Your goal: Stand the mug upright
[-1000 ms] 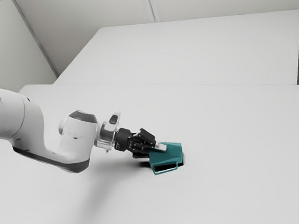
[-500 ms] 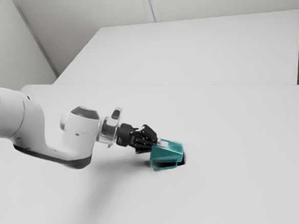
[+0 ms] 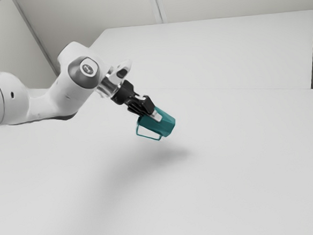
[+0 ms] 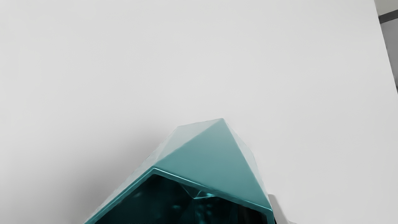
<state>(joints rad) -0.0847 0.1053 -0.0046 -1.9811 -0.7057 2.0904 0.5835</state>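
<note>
The mug (image 3: 163,122) is held in the air above the bench (image 3: 230,171), tilted, its base (image 3: 170,128) slanting down toward the bench and its open rim (image 4: 199,184) up at the tool (image 3: 156,116), which pinches it. One pale fingertip lies along the outer wall near the rim; where the other bears I cannot tell. The handle (image 3: 149,137) hangs on the side facing the bench. I'd judge the mug light and rigid, with smooth, glossy facets that could slip or pivot under a narrow grip, and perhaps brittle if knocked. The body near the rim seems the place to hold, leaving base and thin handle free. Standing it up calls for turning the base level with the bench and lowering gently, keeping the handle from touching first.
</note>
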